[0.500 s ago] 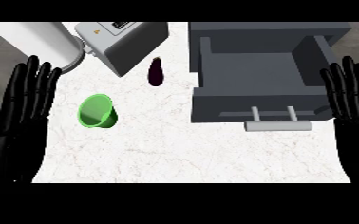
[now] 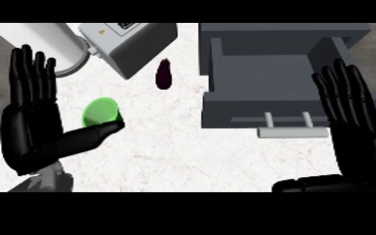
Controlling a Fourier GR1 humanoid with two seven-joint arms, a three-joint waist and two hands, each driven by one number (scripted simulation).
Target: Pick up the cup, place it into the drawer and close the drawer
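A green cup [image 2: 101,111] lies on the white counter at the left, its opening toward me. My left hand [image 2: 33,124] is open just left of it, fingers straight up, its thumb stretched across in front of the cup's lower part and touching or nearly touching it. The grey drawer [image 2: 268,69] stands pulled open at the upper right, with a pale handle [image 2: 290,129] on its front. My right hand [image 2: 349,104] is open at the drawer's right side, fingers up, its thumb lying along the lower edge.
A dark purple eggplant [image 2: 164,74] lies between the cup and the drawer. A grey and white appliance [image 2: 129,42] sits at the upper left, beside a white rounded object [image 2: 44,40]. Bare counter [image 2: 183,154] spreads in front.
Both hands have come inward from the view's edges. The left hand now has its thumb by the cup; the right hand stands beside the open drawer.
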